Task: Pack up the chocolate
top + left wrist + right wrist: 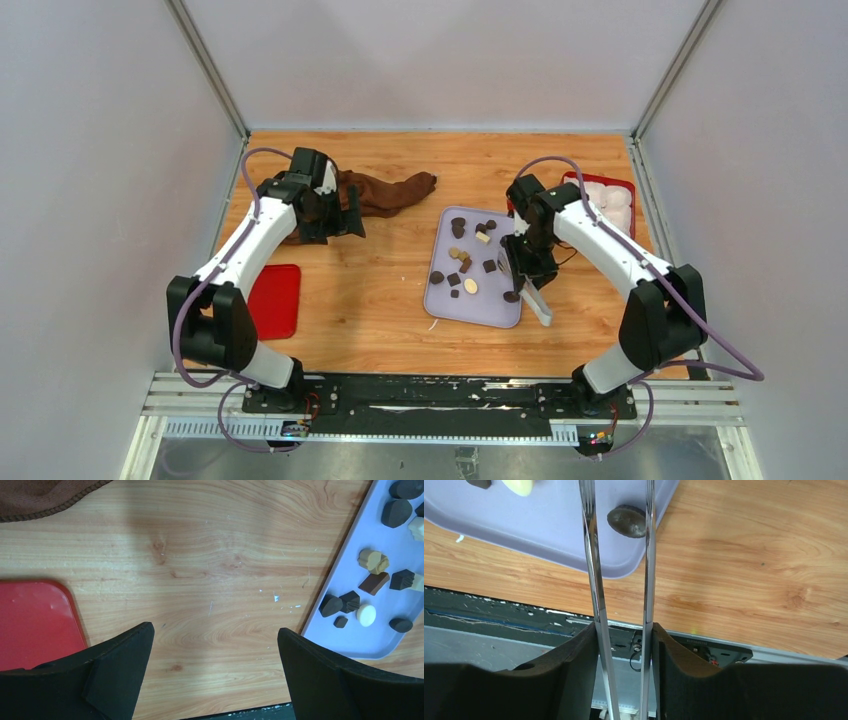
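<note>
While right tool (pixel 624 630) pinches one tongs (pixel 594 580), one dark chocolate (pixel 626 521) between arms, left tool (pixel 214 630) spread

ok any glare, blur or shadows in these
Right wrist: glare streaks along the metal tongs, round chocolate between the two blades sharp. Left wrist: faint soft shadow on the table, near jaws featureless black. Top external: even light, no glare.

Lab test cell, white walls (pixel 90 150)
</note>
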`<control>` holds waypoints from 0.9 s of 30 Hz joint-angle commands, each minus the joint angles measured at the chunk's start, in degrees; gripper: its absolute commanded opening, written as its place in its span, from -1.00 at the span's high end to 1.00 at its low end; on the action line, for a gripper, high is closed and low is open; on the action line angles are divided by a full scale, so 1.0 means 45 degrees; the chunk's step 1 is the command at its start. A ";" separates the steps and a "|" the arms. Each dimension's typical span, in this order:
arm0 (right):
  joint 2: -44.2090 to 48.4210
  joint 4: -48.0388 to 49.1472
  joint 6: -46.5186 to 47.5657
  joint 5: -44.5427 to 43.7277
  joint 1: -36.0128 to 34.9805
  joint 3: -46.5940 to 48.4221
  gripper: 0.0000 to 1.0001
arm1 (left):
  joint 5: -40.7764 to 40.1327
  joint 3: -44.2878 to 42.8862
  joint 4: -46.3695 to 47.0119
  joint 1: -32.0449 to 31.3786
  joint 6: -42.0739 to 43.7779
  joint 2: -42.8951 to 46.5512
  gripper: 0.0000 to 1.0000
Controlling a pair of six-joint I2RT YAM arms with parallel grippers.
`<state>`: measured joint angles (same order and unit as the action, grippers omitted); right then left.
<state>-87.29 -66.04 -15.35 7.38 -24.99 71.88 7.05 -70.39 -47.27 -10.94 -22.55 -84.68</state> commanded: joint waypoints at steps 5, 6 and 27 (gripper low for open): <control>-0.0387 0.0939 -0.1405 -0.0551 -0.0292 -0.0269 0.07 | -0.0227 -0.0059 -0.0126 0.0048 -0.0087 0.0263 -1.00; -0.0459 0.0988 -0.1614 -0.0690 -0.0364 -0.0262 0.07 | -0.0251 -0.0019 -0.0128 0.0048 -0.0088 0.0281 -1.00; -0.1247 0.1332 -0.3007 -0.2413 -0.1279 -0.1012 0.14 | -0.0329 0.0327 -0.0122 0.0048 -0.0047 0.0592 -1.00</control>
<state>-92.86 -59.42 -27.46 -1.37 -29.65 67.70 5.89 -69.63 -47.29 -10.94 -22.74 -83.29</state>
